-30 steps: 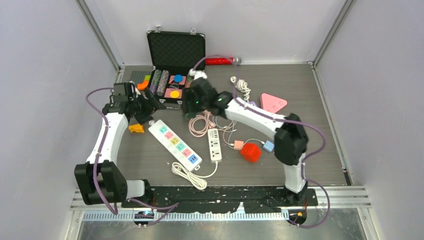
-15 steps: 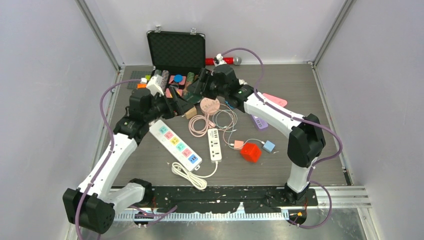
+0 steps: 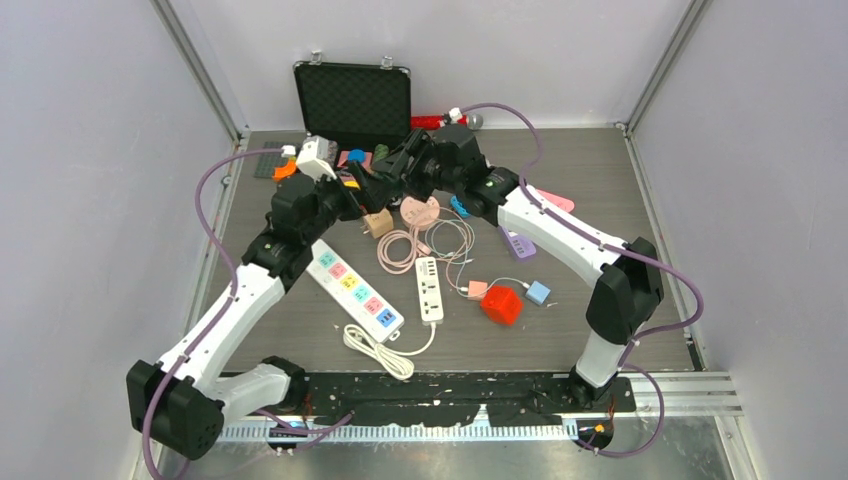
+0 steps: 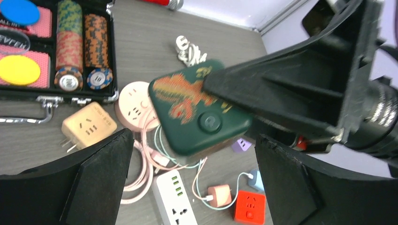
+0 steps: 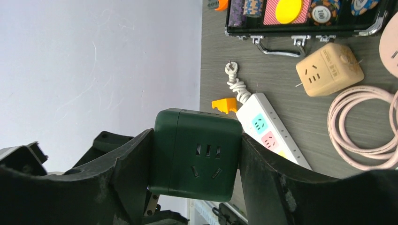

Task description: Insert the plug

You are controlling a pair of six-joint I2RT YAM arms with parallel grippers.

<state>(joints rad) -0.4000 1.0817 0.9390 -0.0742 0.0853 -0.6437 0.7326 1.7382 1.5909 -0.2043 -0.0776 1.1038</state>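
The right hand (image 5: 195,140) pinches a dark green cube (image 5: 197,159) by two opposite sides and holds it in the air above the far-left part of the bench (image 3: 620,200), in front of the open case (image 3: 352,100). The face with socket holes looks back at the right wrist camera. Its prongs show in no view, so I cannot tell which face carries them.

The left hand (image 4: 195,140) is spread wide and points straight at the cube. From the left wrist, the cube sits ahead between the two fingers, touching neither, with its patterned, buttoned face towards that camera. Being a cube, it has no long axis to line up. What counts is where its prong face points.

The long white strip (image 3: 355,288) lies flat on the bench below and nearer than both hands. It runs diagonally beside the left arm, which is the closer arm to it. A tan cube (image 3: 377,223) and a pink round socket (image 3: 420,211) lie almost under the hands.

This looks like a hand-over or re-grip in the air. Seating the cube would then mean turning its prongs down and bringing it towards the strip.
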